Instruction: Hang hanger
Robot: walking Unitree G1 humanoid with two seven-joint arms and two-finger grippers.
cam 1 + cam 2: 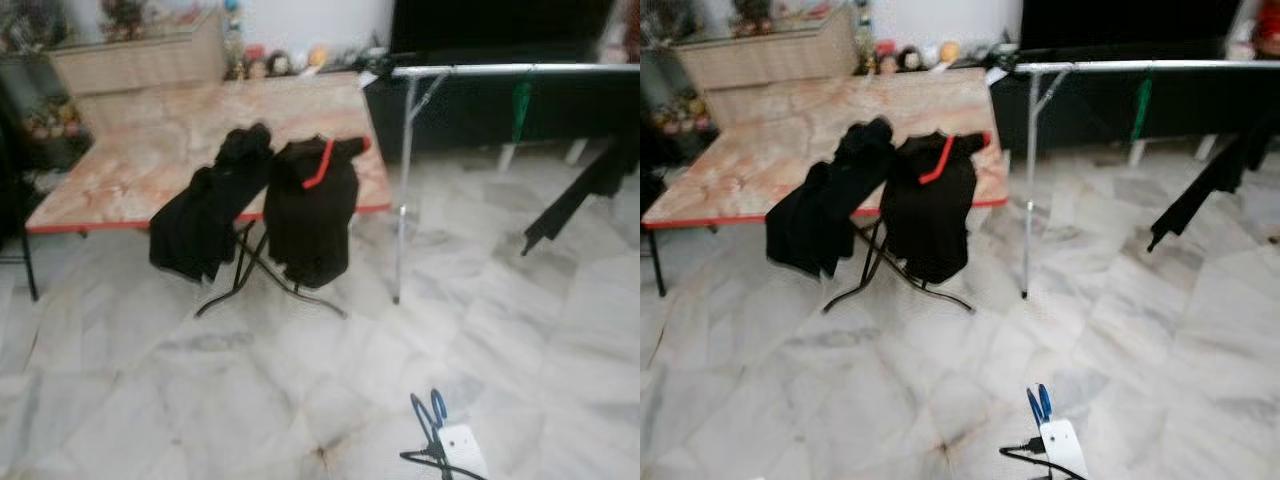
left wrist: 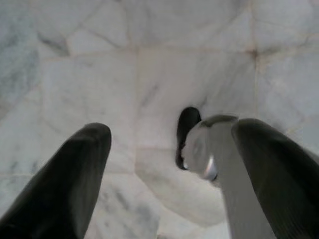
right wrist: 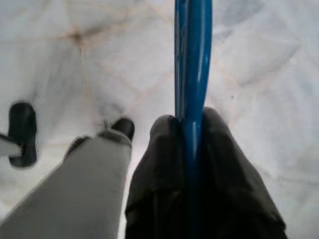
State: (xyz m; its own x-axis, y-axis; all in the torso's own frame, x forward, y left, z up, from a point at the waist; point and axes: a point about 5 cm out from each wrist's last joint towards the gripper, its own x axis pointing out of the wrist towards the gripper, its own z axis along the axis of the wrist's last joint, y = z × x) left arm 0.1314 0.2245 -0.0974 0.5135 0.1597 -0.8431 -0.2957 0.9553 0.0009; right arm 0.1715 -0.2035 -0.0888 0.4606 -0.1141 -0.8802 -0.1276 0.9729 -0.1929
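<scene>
In the right wrist view my right gripper (image 3: 192, 122) is shut on a blue hanger (image 3: 193, 55), which runs out from between the fingers over the marble floor. The hanger's blue tip (image 1: 432, 408) also pokes up at the bottom of the left eye view. A metal clothes rail (image 1: 500, 70) on thin legs stands at the far right, with a green hanger (image 1: 521, 103) on it. My left gripper (image 2: 172, 129) hangs open over the floor, holding nothing.
A marble-topped table (image 1: 150, 150) stands ahead on the left. Two black garments (image 1: 205, 215) drape over its front edge, one with red trim (image 1: 318, 165). A dark garment (image 1: 575, 200) hangs at the right. My own leg and foot (image 2: 188, 134) are below.
</scene>
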